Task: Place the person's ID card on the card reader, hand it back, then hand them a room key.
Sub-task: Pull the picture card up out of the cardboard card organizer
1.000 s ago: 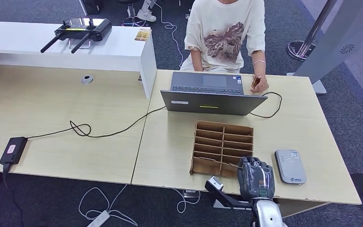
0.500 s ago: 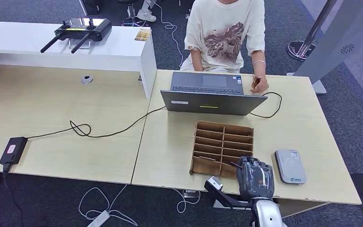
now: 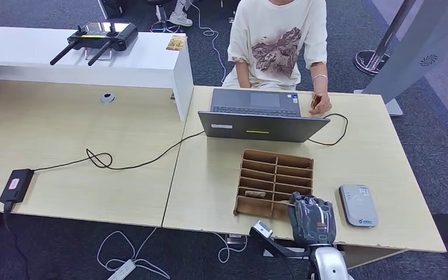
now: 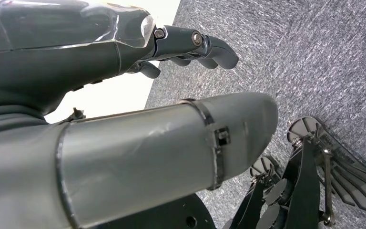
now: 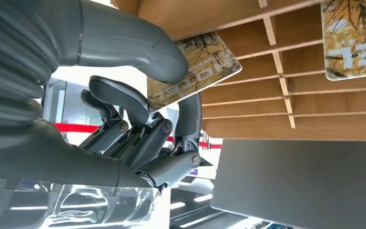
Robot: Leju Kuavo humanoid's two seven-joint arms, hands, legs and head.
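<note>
Showing one wooden rack point(image 3: 275, 182) of thin plywood, divided into two columns of shallow slots, on a pale laminate desk point(image 3: 361, 151). Right hand point(image 3: 311, 219), dark plastic under a glossy clear cover, pinches one printed room key point(image 5: 194, 67) between thumb and fingers at the rack's near edge; a second card point(image 5: 354, 38) lies in a slot. One rounded grey card reader point(image 3: 358, 205) sits beside it. Left hand point(image 4: 124, 86) hangs over carpet, fingers curled, apparently holding nothing. The person's hand point(image 3: 321, 103) holds a small card, possibly the ID.

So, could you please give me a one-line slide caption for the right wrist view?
Right robot hand pinches a room key card at the wooden card rack.
</note>
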